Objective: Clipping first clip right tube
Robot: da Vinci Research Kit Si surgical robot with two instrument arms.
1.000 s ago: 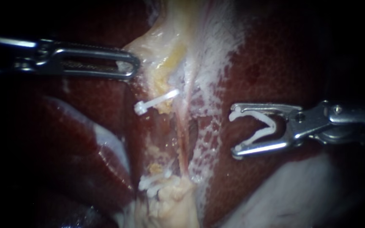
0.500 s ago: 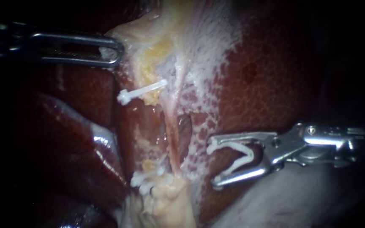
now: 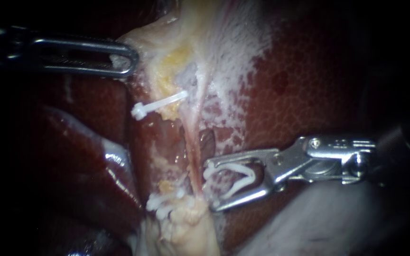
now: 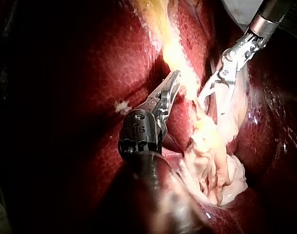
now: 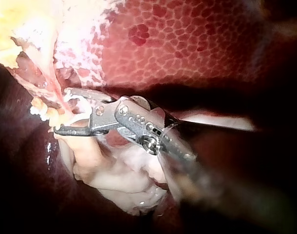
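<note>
The right tube [image 3: 193, 156] is a thin pink strand running down between pale tissue and the liver [image 3: 304, 80]. My right instrument [image 3: 210, 185] comes in from the right. Its jaws stand wide apart with an open white clip [image 3: 243, 178] seated against both, and their tips lie just right of the tube. In the right wrist view these jaws [image 5: 61, 111] reach the same strand [image 5: 51, 80]. My left instrument [image 3: 124, 59] is shut on pale yellowish tissue [image 3: 143, 42] higher up; its own wrist view shows that grip [image 4: 170, 85].
A closed white clip [image 3: 160, 104] sits across the neighbouring left tube. Several white clips [image 3: 164, 201] cluster low down beside a pale tissue stump [image 3: 191, 227]. Glossy dark liver [image 3: 96, 166] bulges on the left. Pale tissue [image 3: 319, 218] lies under the right instrument's shaft.
My right instrument has moved left and down with the open clip, from over the liver to the tube's right side. The left instrument keeps its hold.
</note>
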